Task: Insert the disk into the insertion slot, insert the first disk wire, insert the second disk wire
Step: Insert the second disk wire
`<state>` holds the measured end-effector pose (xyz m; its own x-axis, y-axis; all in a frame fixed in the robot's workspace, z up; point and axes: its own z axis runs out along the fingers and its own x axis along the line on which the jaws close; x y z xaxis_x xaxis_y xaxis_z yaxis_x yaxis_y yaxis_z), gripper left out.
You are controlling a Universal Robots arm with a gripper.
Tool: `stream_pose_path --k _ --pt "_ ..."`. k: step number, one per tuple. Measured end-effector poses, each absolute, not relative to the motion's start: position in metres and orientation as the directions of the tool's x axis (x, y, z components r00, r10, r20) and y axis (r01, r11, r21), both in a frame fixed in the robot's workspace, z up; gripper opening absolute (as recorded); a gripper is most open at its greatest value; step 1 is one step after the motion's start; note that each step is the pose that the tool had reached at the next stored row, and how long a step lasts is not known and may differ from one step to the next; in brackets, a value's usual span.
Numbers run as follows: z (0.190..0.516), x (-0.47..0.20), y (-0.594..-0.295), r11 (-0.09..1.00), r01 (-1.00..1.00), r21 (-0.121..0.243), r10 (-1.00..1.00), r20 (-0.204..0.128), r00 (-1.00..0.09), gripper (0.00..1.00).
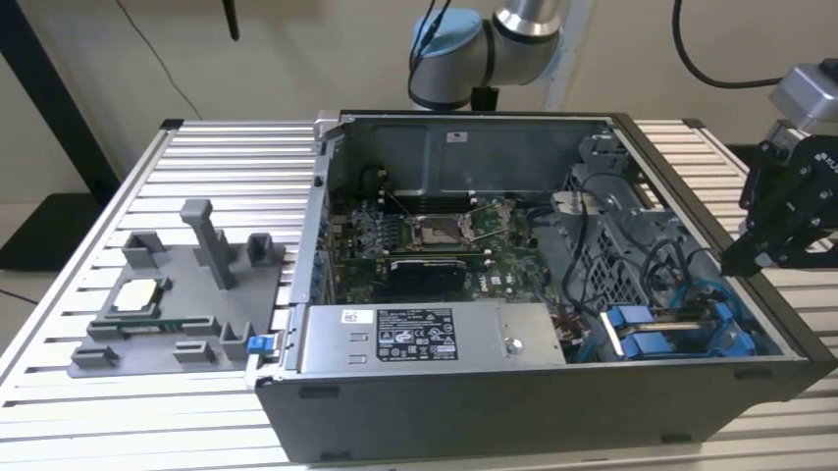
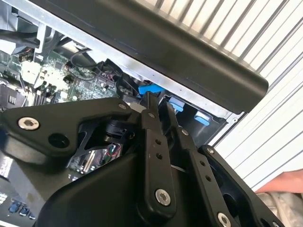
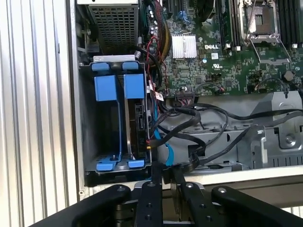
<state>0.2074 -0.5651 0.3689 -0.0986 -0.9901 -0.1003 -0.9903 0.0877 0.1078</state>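
The disk [image 3: 138, 124] stands edge-on in its blue carrier [image 3: 134, 86] inside the insertion slot [image 3: 87, 118], a grey cage with blue parts at the case's front corner [image 1: 674, 334] on the exterior view's right. A second blue carrier [image 3: 106, 88] sits beside it. My black gripper [image 1: 731, 263] hangs over the case's side wall next to the cage. Its fingertips are drawn together in both wrist views [image 3: 164, 174] [image 2: 158, 103], and I see nothing between them. A blue wire [image 3: 169, 155] and loose black wires [image 3: 199, 137] lie just beside the disk's end, close to the fingertips.
The open computer case holds a motherboard [image 1: 439, 231] and a grey labelled power-supply box [image 1: 433, 334] at the front. A grey fixture plate [image 1: 183, 294] with small parts lies on the slatted table [image 1: 78, 412] at the exterior view's left. The case wall [image 2: 189, 61] is close to the gripper.
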Motion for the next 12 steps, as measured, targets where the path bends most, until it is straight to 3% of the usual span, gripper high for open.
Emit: stream_pose_path --k 1,12 --pt "0.3688 0.2074 -0.5651 0.088 -0.99 0.108 -0.99 -0.1 -0.099 0.0" --pt "0.3686 0.2074 -0.5651 0.088 -0.99 0.108 -0.99 -0.1 -0.099 0.0"
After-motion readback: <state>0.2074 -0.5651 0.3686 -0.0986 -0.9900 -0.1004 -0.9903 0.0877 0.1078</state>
